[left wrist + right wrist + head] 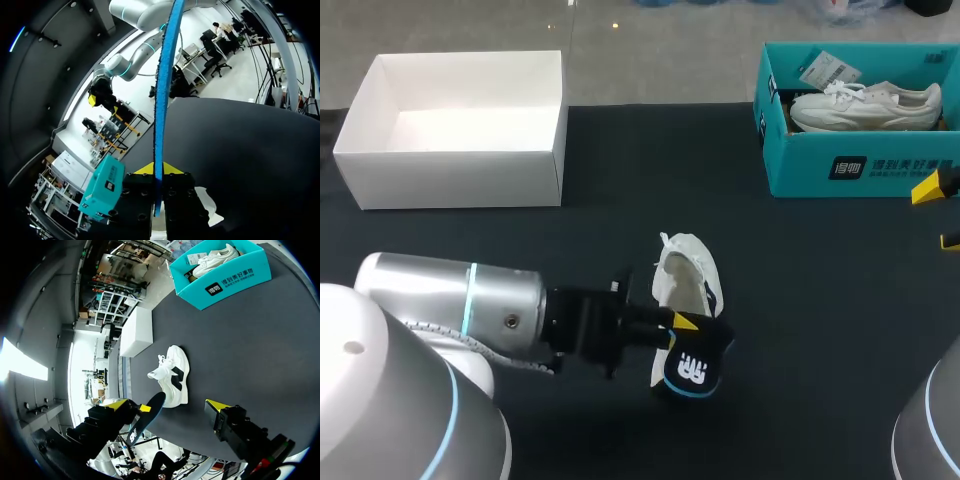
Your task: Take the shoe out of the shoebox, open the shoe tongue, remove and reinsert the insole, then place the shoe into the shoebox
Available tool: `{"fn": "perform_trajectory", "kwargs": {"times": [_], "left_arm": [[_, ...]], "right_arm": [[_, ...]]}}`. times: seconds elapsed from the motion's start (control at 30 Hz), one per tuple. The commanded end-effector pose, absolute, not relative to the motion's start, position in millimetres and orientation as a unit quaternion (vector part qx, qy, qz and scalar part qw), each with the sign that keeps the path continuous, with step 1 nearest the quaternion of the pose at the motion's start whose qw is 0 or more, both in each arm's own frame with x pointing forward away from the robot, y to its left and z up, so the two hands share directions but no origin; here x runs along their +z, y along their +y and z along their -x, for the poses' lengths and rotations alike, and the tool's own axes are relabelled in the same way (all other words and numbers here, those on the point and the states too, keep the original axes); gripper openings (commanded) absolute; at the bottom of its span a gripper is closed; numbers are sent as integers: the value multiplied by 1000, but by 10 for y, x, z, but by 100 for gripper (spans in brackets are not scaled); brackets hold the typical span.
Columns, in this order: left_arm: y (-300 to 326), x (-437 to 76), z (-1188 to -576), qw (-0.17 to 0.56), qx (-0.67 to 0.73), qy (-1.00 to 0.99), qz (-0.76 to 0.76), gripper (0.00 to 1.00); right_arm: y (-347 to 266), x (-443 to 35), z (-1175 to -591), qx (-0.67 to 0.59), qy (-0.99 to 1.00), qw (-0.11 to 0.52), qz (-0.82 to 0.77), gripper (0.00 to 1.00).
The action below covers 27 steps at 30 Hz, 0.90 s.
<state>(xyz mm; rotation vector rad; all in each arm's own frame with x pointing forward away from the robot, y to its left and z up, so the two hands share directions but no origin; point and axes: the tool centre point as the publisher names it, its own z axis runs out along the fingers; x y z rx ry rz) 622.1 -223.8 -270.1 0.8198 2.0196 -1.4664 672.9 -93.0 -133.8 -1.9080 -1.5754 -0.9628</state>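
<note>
Black matte tabletop [820, 330]. L gripper [682, 325] clamped on dark insole w/ blue edge [693, 365], held edge-up just beside near end of white sneaker [688, 272], mid-table. R gripper [940, 215] has fingers spread wide, next to teal cardboard shoebox [860, 170] at far R; 2nd white shoe [865, 105] inside it. White open-top box [460, 165] at far L.

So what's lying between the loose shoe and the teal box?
Nothing; the head view shows bare black table between shoe and teal box.
</note>
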Motion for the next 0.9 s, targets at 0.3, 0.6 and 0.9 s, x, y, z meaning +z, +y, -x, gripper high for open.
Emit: {"fn": "perform_trajectory", "kwargs": {"times": [0.3, 0.6, 0.9], "left_arm": [[-2092, -2952, -6272, 246, -544, 746, -297, 0], [-2046, -3055, -6364, 250, -545, 747, -287, 0], [-2100, -3164, -6473, 249, -546, 745, -292, 0]], "right_arm": [[-925, -1342, -6721, -352, -575, 240, 698, 100], [-925, -1342, -6721, -352, -575, 240, 698, 100], [-925, -1342, -6721, -352, -575, 240, 698, 100]]}}
